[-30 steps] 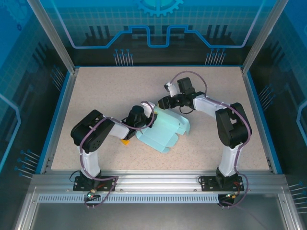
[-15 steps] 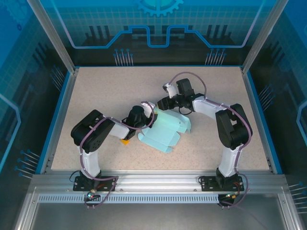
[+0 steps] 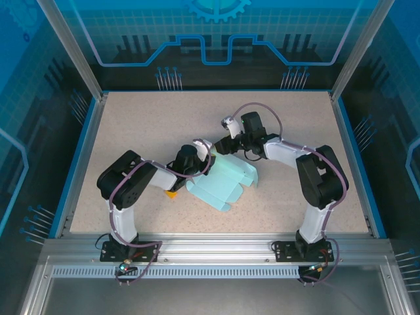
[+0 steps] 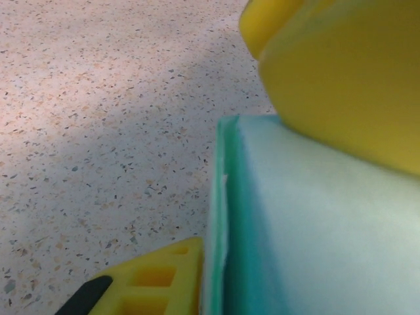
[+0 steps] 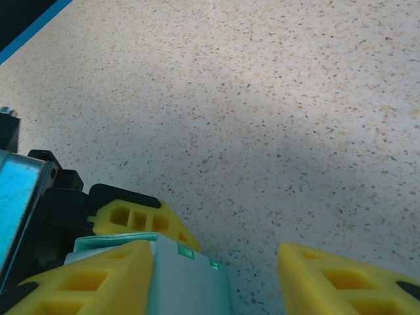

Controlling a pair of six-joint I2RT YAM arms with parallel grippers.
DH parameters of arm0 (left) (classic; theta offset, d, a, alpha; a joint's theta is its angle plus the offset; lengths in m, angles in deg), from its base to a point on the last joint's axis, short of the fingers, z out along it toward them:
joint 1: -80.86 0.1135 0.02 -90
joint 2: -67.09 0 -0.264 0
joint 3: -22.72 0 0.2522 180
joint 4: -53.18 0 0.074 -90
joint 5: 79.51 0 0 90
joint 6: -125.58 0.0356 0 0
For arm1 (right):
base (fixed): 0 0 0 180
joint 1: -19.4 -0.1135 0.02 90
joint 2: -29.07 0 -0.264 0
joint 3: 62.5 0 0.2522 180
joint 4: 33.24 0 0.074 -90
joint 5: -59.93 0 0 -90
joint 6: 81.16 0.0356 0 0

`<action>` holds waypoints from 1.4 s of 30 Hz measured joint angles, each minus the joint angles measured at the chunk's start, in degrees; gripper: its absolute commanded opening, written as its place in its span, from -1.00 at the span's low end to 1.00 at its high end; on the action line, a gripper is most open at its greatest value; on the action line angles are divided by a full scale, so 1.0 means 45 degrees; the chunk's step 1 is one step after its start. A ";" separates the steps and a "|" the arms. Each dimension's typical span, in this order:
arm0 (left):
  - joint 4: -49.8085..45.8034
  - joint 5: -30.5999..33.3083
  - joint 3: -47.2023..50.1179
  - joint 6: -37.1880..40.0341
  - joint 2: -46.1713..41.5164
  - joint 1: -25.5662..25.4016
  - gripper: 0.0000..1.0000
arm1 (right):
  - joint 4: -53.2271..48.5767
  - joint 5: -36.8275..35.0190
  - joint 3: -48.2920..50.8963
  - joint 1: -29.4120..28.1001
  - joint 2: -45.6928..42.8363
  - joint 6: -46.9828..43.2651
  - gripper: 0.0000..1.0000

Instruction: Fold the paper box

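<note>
The paper box (image 3: 223, 181) is a pale light-blue card, partly folded, lying mid-table. My left gripper (image 3: 202, 157) is shut on its upper left edge. In the left wrist view the paper box (image 4: 315, 230) stands edge-on, pinched in the left gripper (image 4: 226, 170) between yellow fingers (image 4: 341, 79). My right gripper (image 3: 222, 147) hangs open at the box's top corner. In the right wrist view the paper box (image 5: 187, 282) lies between the open jaws of the right gripper (image 5: 216, 262), against its left finger (image 5: 98, 279). The right finger stands apart from the card.
A tiny orange piece (image 3: 171, 193) lies on the table by the left arm's wrist. The left arm's yellow finger (image 5: 134, 220) shows just behind the box. Speckled table (image 3: 131, 131) is bounded by a blue rim (image 3: 79, 157) and glass walls.
The right arm has shifted slightly left at the box's top corner. The box has moved a little and its right flap sits lower. The left gripper has stayed put.
</note>
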 measured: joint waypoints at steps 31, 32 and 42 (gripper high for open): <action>0.0000 0.0005 -0.0005 0.0345 -0.0005 -0.0121 -0.91 | -0.1219 0.2467 0.0102 0.0952 -0.0005 0.2322 0.24; 0.0000 0.0005 0.0000 0.0350 -0.0005 -0.0121 -0.90 | -0.1224 0.2463 0.0102 0.0952 -0.0005 0.2297 0.23; 0.0000 0.0010 0.0000 0.0408 -0.0005 -0.0121 -0.62 | -0.1341 0.2021 0.0233 0.0860 -0.0185 0.1598 0.19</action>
